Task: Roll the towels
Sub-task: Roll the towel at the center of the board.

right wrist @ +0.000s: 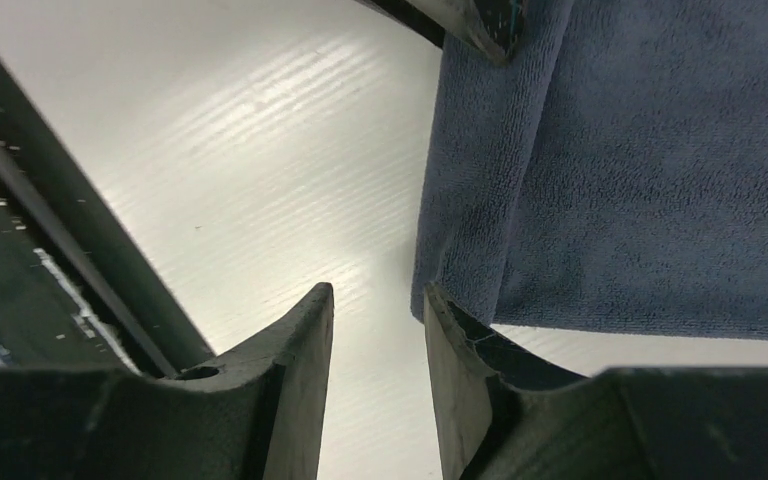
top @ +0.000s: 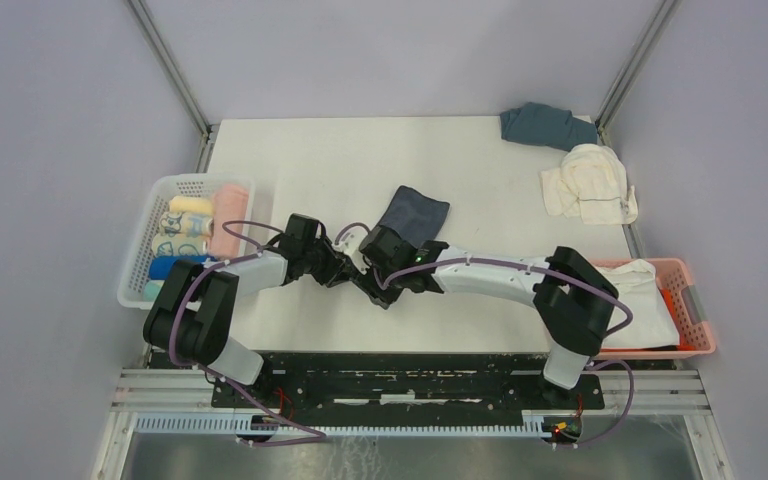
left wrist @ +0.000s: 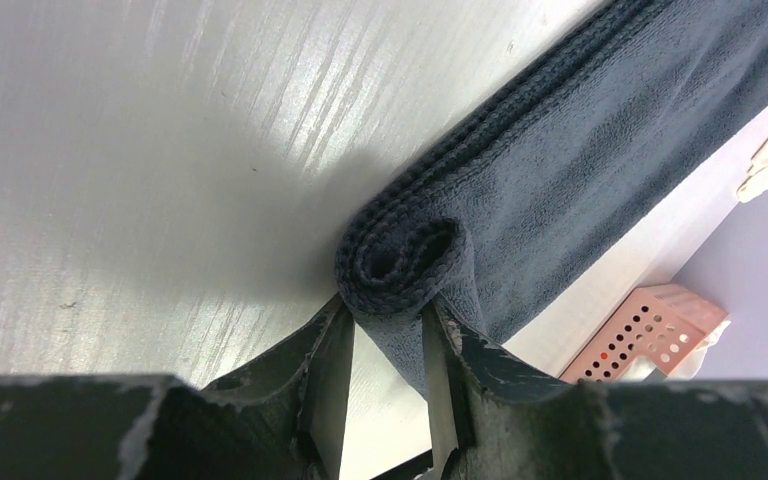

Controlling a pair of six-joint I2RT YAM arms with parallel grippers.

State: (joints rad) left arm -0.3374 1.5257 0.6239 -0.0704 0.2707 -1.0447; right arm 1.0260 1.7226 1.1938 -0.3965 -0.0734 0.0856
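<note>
A dark navy towel (top: 417, 213) lies at the table's centre, its near end hidden under both wrists in the top view. In the left wrist view that end is rolled into a small coil (left wrist: 405, 258), and the flat rest (left wrist: 600, 150) runs away to the upper right. My left gripper (left wrist: 390, 312) (top: 345, 270) is shut on the coil's edge, with cloth pinched between the fingertips. My right gripper (right wrist: 378, 292) (top: 378, 288) is open and empty, its right finger just above the towel's corner (right wrist: 460, 260).
A white lattice basket (top: 142, 262) at the left holds several rolled towels (top: 192, 228). A slate blue towel (top: 538, 124) and a cream towel (top: 590, 182) lie at the back right. A pink basket (top: 688, 300) with a white towel (top: 648, 292) stands at the right edge.
</note>
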